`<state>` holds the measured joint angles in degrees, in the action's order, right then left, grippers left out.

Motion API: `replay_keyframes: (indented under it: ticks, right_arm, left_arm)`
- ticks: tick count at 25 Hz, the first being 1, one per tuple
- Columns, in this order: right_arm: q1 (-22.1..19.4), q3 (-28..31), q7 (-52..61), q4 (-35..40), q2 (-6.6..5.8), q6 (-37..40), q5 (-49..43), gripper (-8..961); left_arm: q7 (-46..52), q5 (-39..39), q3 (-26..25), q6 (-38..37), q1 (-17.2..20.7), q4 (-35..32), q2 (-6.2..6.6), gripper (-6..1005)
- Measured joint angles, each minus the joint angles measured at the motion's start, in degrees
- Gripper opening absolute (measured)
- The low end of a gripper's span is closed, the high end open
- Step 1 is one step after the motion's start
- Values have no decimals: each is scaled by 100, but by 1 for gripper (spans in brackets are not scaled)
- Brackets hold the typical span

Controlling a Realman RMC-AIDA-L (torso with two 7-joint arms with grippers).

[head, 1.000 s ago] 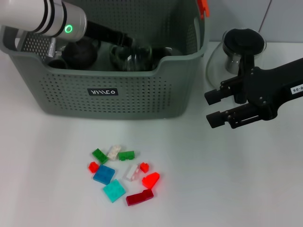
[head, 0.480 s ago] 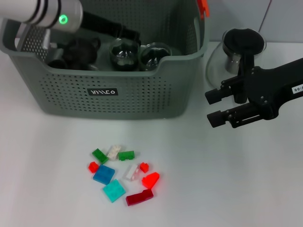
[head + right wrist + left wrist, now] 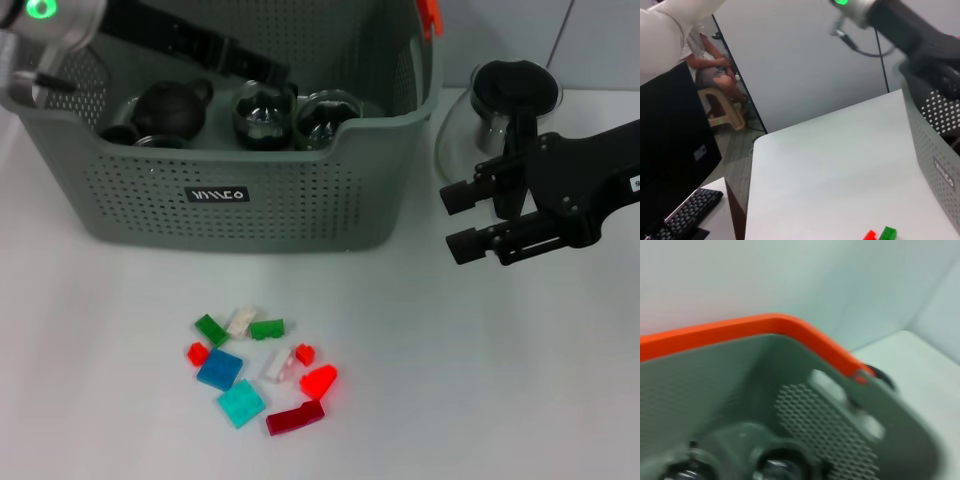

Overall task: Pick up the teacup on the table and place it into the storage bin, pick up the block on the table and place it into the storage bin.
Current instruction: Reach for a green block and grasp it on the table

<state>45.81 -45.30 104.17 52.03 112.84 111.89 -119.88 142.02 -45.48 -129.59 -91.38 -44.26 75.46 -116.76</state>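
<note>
Left hand (image 3: 268, 78) reaches into my grey-green perforated storage bin (image 3: 240, 205), over glass teacups (image 3: 262, 112); I cannot tell its finger state. Coloured blocks (image 3: 262, 368) lie scattered on the white tabletop (image 3: 480, 380) before the bin. Right hand (image 3: 462, 220) hovers spread beside the teapot (image 3: 500, 105).

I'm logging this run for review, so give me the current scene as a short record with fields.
storage bin: rear of table, holds glass teacups and a dark teapot
left gripper: inside the bin above the cups; arm retreating up-left
right gripper: open, empty, hovering right of the bin
blocks: scattered cluster on the table before the bin, none picked
glass teapot: behind the right gripper
</note>
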Motion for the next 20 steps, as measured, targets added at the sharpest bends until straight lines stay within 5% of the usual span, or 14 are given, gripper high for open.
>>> replay_keyframes:
  ticks: [4,13,20]
  right_arm:
    - [13,6,12,0,-35,131,0,675]
    - [1,-282,11,4,-59,166,-52,674]
    - [51,-484,13,-6,1,77,-277,675]
  left_arm:
    - [-27,-571,-255,-1258,251,640,-95,678]
    - [-591,-1222,-643,-2226,849,459,-201,676]
    - [-1424,-1416,-874,-2417,1301,-476,12,677]
